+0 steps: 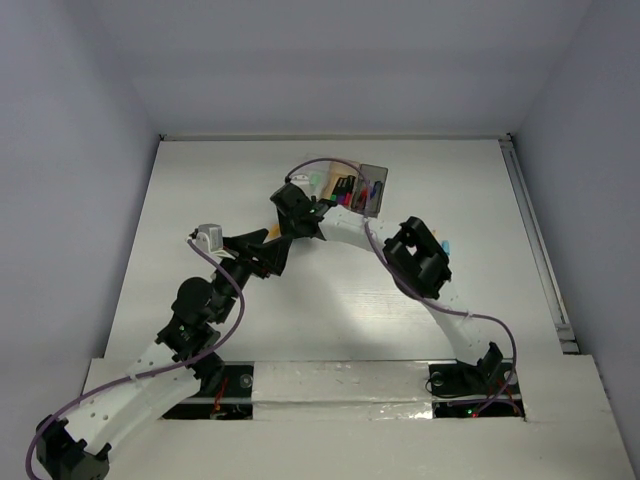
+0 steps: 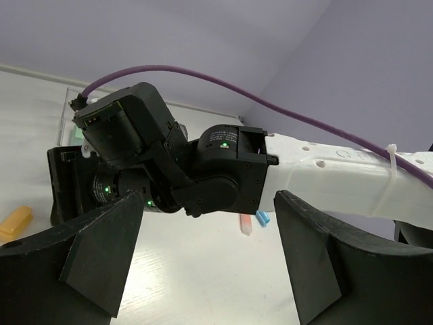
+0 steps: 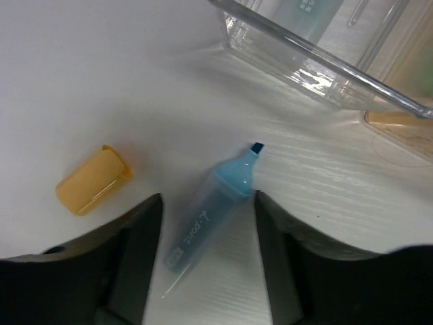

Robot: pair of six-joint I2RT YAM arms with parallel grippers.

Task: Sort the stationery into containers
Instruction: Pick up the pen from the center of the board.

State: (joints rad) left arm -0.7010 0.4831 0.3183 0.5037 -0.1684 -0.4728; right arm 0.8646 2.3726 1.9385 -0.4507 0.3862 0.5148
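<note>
Highlighter [image 3: 203, 213] between wide-spread right gripper [image 3: 208, 196]

A light-blue highlighter [image 3: 206, 210] lies flat on the table [image 3: 101, 81], uncapped, its dark tip pointing to 1 o'clock. A stubby orange cap [image 3: 93, 180] lies on its side, apart, at its 9 o'clock. The clear box [image 3: 304, 47] stands at the highlighter's 1 o'clock, the tan-orange box [image 3: 399, 122] just beside it, and the dark grey box [image 1: 373, 187] ends the row at 3 o'clock.

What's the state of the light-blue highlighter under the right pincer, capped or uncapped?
Uncapped. The light-blue highlighter lies flat on the table, its dark tip bare, within the open right pincer.
</note>
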